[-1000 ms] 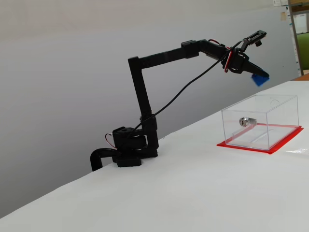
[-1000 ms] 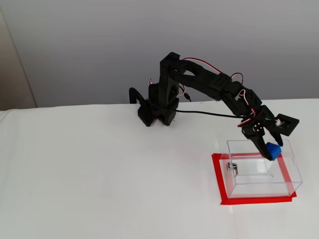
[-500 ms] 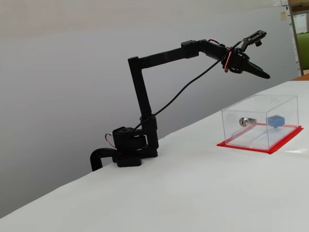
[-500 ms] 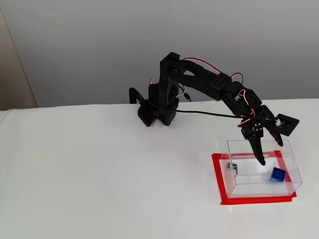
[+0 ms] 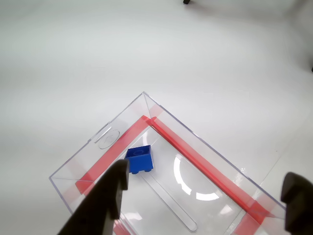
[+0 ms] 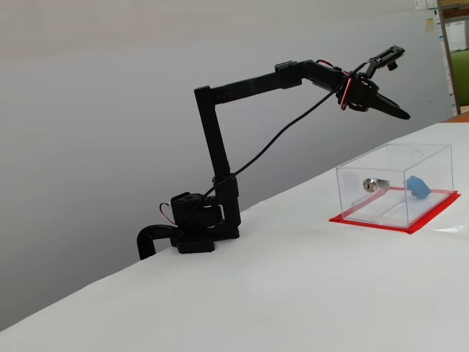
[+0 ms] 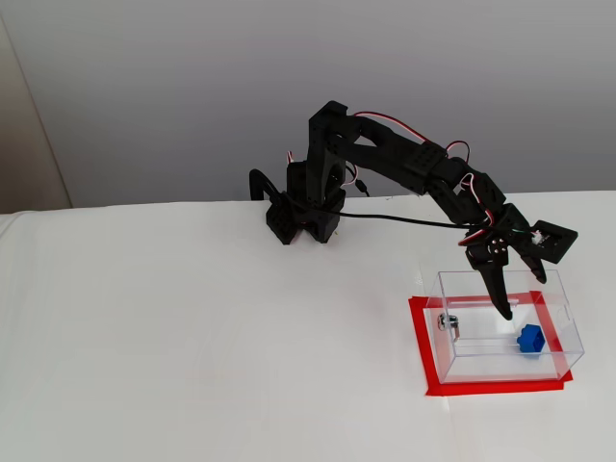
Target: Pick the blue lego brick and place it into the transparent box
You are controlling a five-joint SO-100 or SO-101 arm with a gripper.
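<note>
The blue lego brick [image 5: 140, 159] lies loose on the floor of the transparent box [image 5: 113, 123], near one wall. In both fixed views the brick [image 6: 418, 186] [image 7: 529, 339] sits at the box end far from the silver lock cylinder [image 6: 371, 184] [image 7: 449, 322]. The box [image 6: 366, 167] [image 7: 570, 332] stands inside an outline of red tape [image 7: 418, 332]. My gripper [image 5: 205, 174] [image 6: 400, 111] [image 7: 524, 295] hangs open above the box with nothing between its fingers [image 5: 105, 198], well clear of the brick.
The arm's black base [image 6: 196, 229] [image 7: 303, 217] stands at the back edge of the white table [image 7: 192, 327]. A black cable [image 6: 286, 132] runs from the base to the wrist. A shelf [image 6: 454, 51] shows at the far right beyond the table.
One second ago the gripper was shut on the blue brick above the box. It opened, the brick fell into the box, and now rests on the box floor. The arm barely moved.
</note>
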